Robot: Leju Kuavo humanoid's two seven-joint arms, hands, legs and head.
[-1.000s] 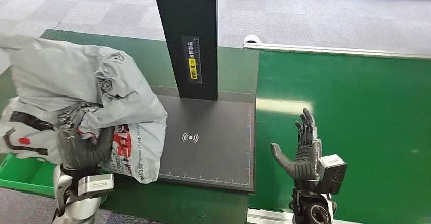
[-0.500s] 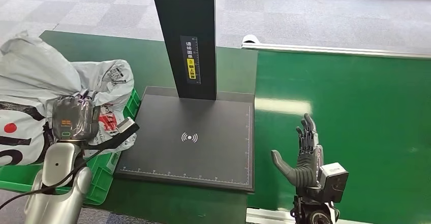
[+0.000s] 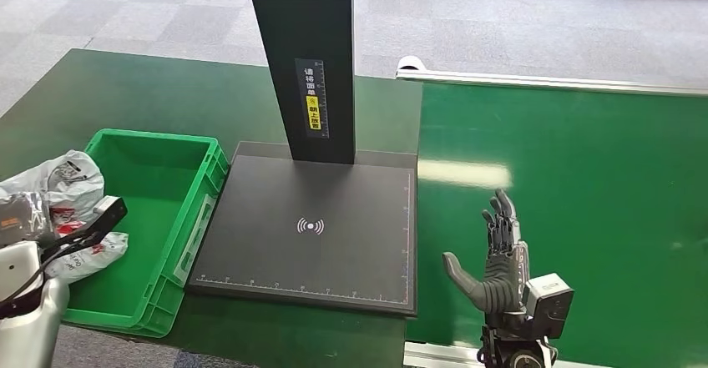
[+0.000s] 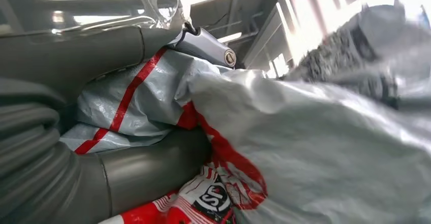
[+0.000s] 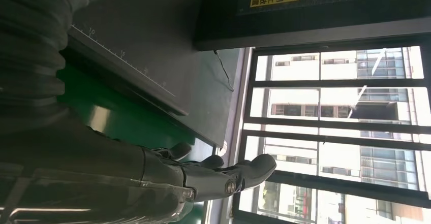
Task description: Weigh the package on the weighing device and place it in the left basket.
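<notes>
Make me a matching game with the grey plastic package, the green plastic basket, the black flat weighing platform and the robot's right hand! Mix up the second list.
Things:
1. grey plastic package
2. green plastic basket
3. black flat weighing platform
4. right hand

States:
A. bare, nothing lying on it
B. open, raised over the green belt
C. gripped by the left hand
D. beside the platform's left edge

Pairs: 1-C, 2-D, 3-A, 4-B

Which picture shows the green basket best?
The head view: the green basket shows nearly whole, beside the scale. The package, gripped by the left hand, covers its near left part. The left wrist view shows the package up close; the right wrist view shows the scale.
</notes>
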